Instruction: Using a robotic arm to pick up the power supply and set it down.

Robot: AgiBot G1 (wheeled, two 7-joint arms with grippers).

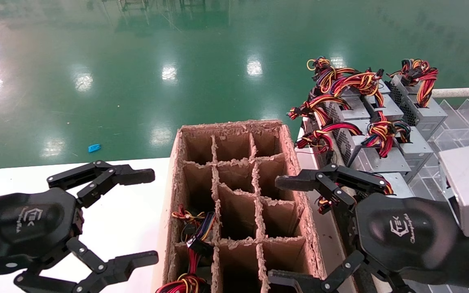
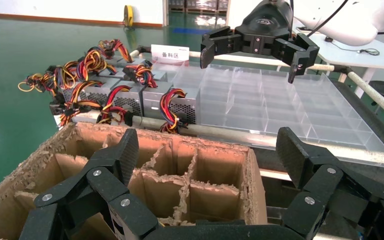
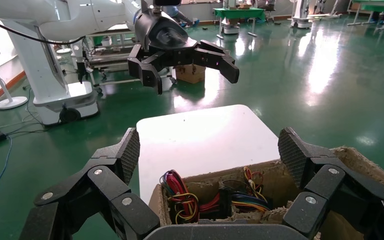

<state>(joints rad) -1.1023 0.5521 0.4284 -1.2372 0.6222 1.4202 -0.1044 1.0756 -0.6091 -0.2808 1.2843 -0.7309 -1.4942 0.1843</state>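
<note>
A brown cardboard box (image 1: 240,199) with paper walls inside is set in the middle, and everything else is placed around it. The right gripper (image 1: 289,230) is held wide open in the air beside the box's right edge, with nothing between its fingers. The left gripper (image 1: 147,215) is also spread wide and is held over the white table (image 1: 124,219) on the left side of the box, with nothing in it. The power supply (image 1: 191,232), with its orange, yellow, red, black and blue-purple wires, is seen down in a near-left pocket of the box; only its wires are shown. More grey power units (image 1: 375,126) with red and yellow wires are lined up to the far right of the box, on a clear plastic tray (image 1: 468,118).
</note>
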